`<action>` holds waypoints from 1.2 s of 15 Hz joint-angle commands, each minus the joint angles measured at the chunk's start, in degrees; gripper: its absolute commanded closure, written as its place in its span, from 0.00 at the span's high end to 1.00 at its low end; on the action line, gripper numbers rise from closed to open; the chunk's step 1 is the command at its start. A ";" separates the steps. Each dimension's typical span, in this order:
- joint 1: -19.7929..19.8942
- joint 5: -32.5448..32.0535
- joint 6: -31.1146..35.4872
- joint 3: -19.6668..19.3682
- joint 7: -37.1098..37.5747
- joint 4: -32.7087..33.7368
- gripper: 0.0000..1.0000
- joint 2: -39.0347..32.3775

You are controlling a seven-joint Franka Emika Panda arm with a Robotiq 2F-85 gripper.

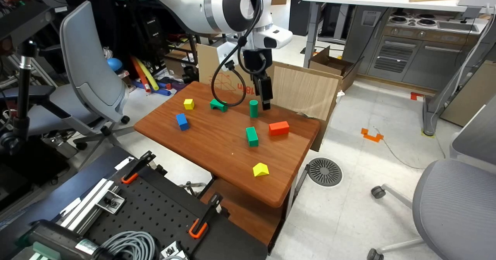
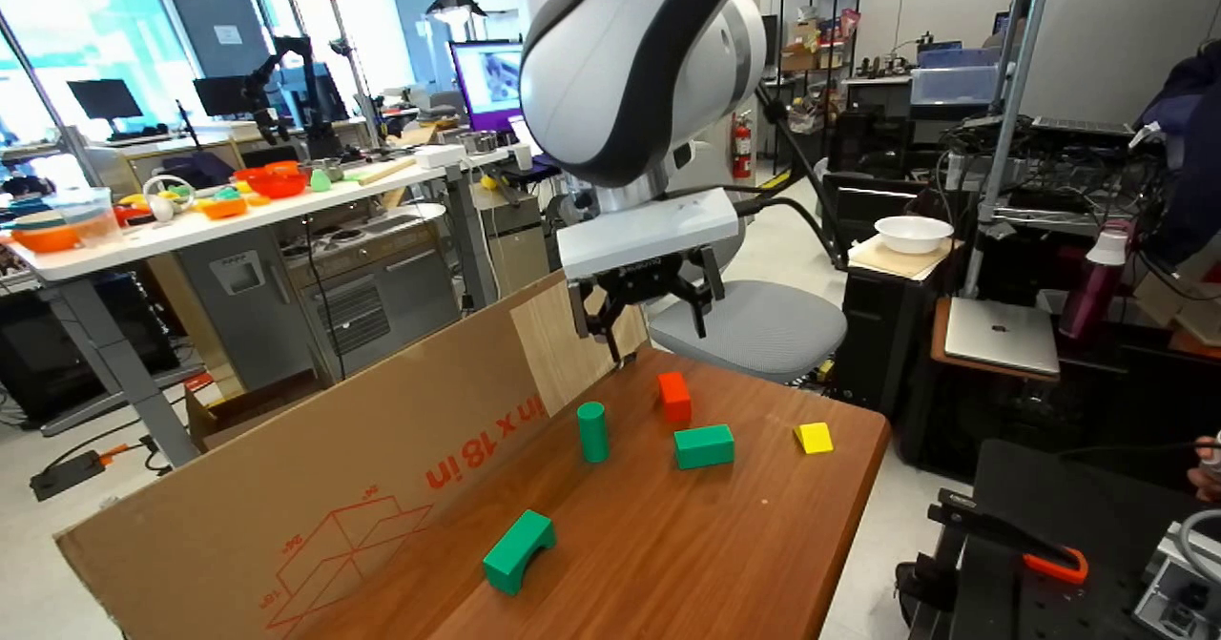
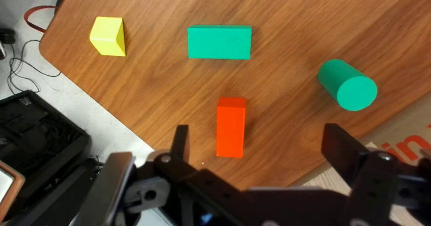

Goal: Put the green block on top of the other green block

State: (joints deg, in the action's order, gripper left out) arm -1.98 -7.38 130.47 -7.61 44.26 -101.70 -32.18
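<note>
Brown table (image 1: 217, 151), gripper (image 2: 658, 340) hanging above its end

Your arm (image 1: 190, 8) reaches in from overhead, bends, and hangs almost straight down at its end, with a black cable (image 1: 242, 41) looping off it. You have the fingers (image 3: 180, 140) spread wide, pointing down, well clear of the table. Through the wrist view you see the red block (image 3: 230, 130) lying below, framed between those two fingers.

You have three green pieces, all resting directly on the table. The green block (image 3: 219, 42) lies flat near the red block, not touching it. The cylinder (image 2: 592, 432) stands upright near the cardboard (image 2: 315, 459), and the arch (image 2: 513, 545) sits well apart from both. Which of these the task pairs up, you cannot tell from these views.
</note>
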 commanded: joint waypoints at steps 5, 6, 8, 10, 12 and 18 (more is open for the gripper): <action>-2.91 -0.50 1.22 -1.60 0.74 2.21 1.00 -5.23; -2.90 -0.14 1.12 -1.47 0.62 1.97 1.00 -5.37; -2.98 0.09 1.18 -1.42 0.56 1.51 1.00 -5.57; -3.07 0.02 1.20 -1.56 0.69 1.49 1.00 -5.88; -3.37 -0.44 1.05 -1.92 1.11 2.02 1.00 -6.67; -4.07 -0.93 1.25 -2.30 1.32 1.97 1.00 -8.24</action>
State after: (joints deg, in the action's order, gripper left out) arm -4.42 -7.40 130.59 -8.60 44.34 -100.78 -38.61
